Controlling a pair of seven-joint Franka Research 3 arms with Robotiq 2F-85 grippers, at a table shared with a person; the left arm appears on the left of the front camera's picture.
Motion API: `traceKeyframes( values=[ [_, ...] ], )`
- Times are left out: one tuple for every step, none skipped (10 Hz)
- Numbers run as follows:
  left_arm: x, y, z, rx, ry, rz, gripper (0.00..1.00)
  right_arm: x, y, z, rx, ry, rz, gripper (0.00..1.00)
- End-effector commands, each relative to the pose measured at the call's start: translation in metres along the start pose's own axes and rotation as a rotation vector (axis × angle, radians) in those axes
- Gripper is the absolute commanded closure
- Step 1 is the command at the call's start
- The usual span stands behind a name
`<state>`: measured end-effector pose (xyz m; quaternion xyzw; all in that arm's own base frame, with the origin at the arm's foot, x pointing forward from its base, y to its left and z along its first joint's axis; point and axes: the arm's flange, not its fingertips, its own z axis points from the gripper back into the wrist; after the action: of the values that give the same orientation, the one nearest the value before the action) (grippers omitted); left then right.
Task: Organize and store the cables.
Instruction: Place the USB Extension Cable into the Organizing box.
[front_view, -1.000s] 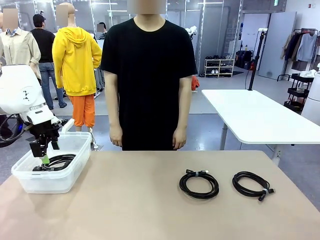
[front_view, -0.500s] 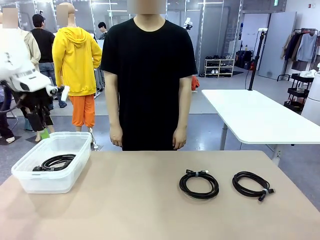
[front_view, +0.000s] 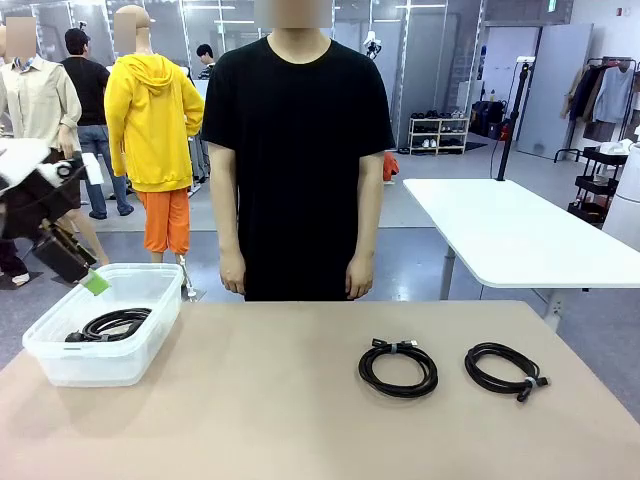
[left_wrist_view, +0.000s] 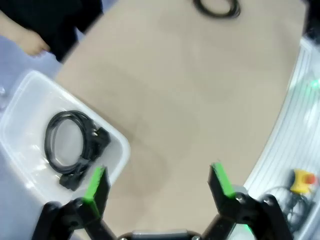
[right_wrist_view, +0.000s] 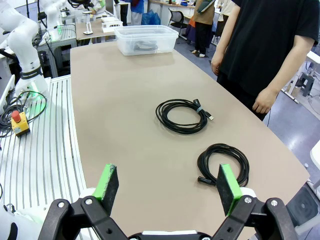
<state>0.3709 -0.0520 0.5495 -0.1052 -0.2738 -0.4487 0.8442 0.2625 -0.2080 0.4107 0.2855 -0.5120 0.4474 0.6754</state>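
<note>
Left jaws risen from bin, open (right jaws too); one cable inside, two cables on table.

front view, nine o'clock: the left arm is cut by the edge and the left end effector is blurred. left wrist view is soft throughout; at twelve o'clock a cable coil is cropped by the top edge. right wrist view, twelve o'clock: the stored cable inside the bin is too small to detail.
</note>
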Motion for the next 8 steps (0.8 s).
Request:
traceKeyframes(
  values=[
    [-0.034, -0.024, -0.002, 0.045, -0.118, -0.031, 0.0, 0.002, 0.0, 0.0, -0.007, -0.012, -0.013, 0.0],
    [-0.044, -0.028, -0.006, 0.019, -0.152, -0.038, 0.0, 0.002, 0.0, 0.0, -0.007, -0.012, -0.013, 0.0],
    [-0.056, -0.028, -0.009, -0.03, -0.199, -0.048, 0.0, 0.002, 0.0, 0.0, -0.007, -0.012, -0.013, 0.0],
    [-0.065, -0.02, -0.016, -0.043, -0.256, -0.054, 0.0, 0.002, 0.0, 0.0, -0.007, -0.012, -0.013, 0.0],
    [-0.073, -0.008, -0.022, -0.075, -0.337, -0.081, 0.0, 0.002, 0.0, 0.0, -0.007, -0.012, -0.013, 0.0],
    [-0.045, -0.017, 0.004, -0.012, -0.174, -0.025, 0.0, 0.002, 0.0, 0.0, -0.007, -0.012, -0.013, 0.0],
    [-0.045, -0.017, 0.004, -0.012, -0.174, -0.025, 0.0, 0.002, 0.0, 0.0, -0.007, -0.012, -0.013, 0.0],
    [-0.045, -0.017, 0.004, -0.012, -0.174, -0.025, 0.0, 0.002, 0.0, 0.0, -0.007, -0.012, -0.013, 0.0]
  ],
)
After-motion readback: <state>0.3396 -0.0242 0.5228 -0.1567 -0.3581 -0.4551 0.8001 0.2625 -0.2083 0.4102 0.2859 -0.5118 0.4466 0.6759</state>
